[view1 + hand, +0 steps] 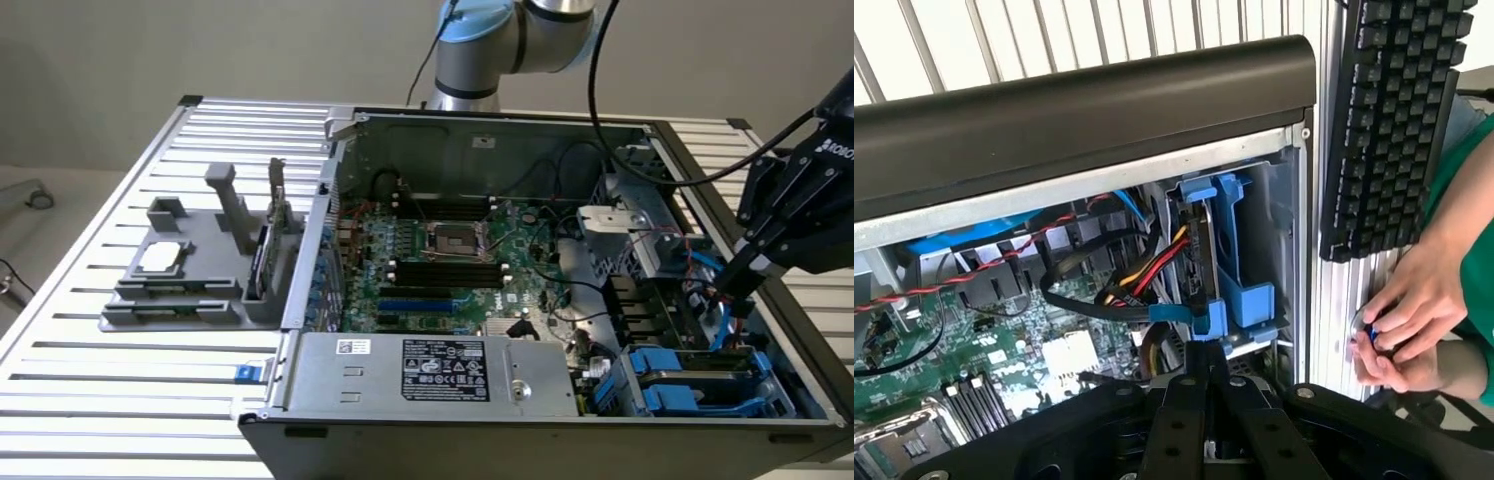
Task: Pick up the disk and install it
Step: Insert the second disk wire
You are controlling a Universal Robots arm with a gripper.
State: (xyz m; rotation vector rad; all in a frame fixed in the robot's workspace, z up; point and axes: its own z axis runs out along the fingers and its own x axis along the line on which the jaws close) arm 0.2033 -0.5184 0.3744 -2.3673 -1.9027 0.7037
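The install step looks nearly done: the disk (1199,250) in its blue carrier stands in the drive bay at the near right corner of the computer case (534,425). The gripper (1204,375), fingers together, presses its edge; seating it needs a straight, gentle push.

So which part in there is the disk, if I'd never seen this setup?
Start at the open computer case on the slatted metal table. Go to its corner bay beside the shut gripper, past the green motherboard. The disk stands there on edge, a thin grey slab clipped into a bright blue plastic carrier, unlike the loose cables nearby.
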